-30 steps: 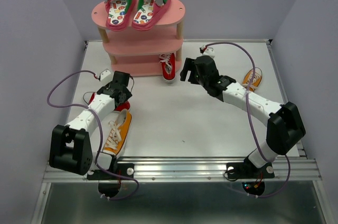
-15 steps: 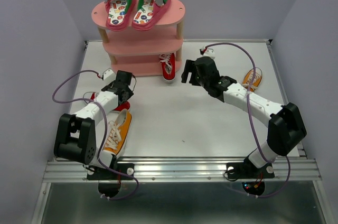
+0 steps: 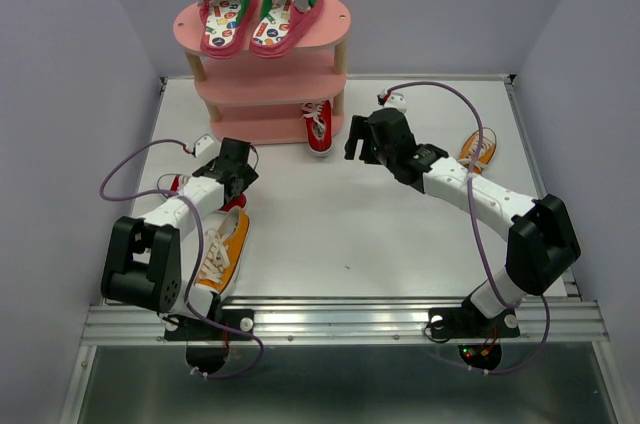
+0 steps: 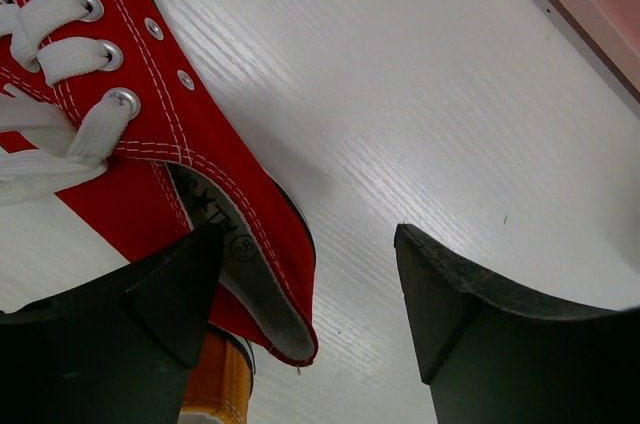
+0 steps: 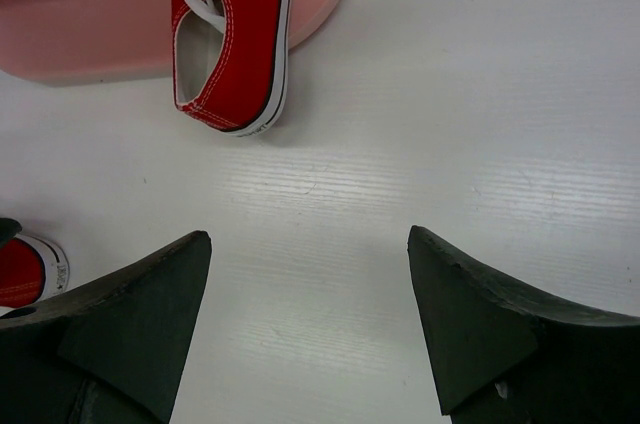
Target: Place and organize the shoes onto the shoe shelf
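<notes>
red sneaker (image 4: 170, 134) heel at the spread left claw (image 4: 307, 244), barely visible overhead

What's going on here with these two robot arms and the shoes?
Two arms are putting shoes on the pink three-tier shoe shelf. The pink flip-flops sit on its top board; one red sneaker with white laces lies at the bottom board, heel sticking out. The left gripper is open over the heel of the other red sneaker on the table. The right gripper hovers open, holding nothing. Both orange sneakers lie on the table.
</notes>
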`<state>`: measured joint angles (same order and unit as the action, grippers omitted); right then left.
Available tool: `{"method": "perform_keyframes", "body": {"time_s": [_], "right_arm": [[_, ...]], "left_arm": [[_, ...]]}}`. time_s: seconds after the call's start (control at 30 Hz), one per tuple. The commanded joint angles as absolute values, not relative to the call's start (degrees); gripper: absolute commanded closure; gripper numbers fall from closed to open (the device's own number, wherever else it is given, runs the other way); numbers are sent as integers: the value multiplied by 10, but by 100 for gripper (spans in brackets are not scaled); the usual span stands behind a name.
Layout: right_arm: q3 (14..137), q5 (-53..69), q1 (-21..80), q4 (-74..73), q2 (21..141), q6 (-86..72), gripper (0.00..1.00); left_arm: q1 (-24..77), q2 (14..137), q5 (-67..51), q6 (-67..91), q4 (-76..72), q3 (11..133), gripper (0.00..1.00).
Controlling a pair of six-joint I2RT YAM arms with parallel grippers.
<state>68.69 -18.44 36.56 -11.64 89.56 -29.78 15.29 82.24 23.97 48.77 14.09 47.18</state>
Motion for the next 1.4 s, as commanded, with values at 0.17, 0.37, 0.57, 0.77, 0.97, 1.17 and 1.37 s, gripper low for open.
{"method": "perform_keyframes", "body": {"time_s": [0.17,0.37,0.57,0.77,0.97,1.17,1.37], "right_arm": [[687,-200,367,-117,877,-294,15],[677,-211,367,-116,862,-295,15],[657,-221,367,-117,847,-303,14],[648,-235,367,-116,831,-306,14],[639,-250,367,-117,822,-309,14],[632,-265,367,-117,813,-312,14],[622,-277,367,-116,802,-314,14]], "left_arm": [[151,810,259,480,140,461,28],[151,840,254,486,118,462,49],[152,833,236,474,109,469,100],[174,760,244,440,125,489,100],[211,708,238,396,175,533,100],[286,699,241,384,249,570,100],[387,730,240,381,302,607,100]]}}
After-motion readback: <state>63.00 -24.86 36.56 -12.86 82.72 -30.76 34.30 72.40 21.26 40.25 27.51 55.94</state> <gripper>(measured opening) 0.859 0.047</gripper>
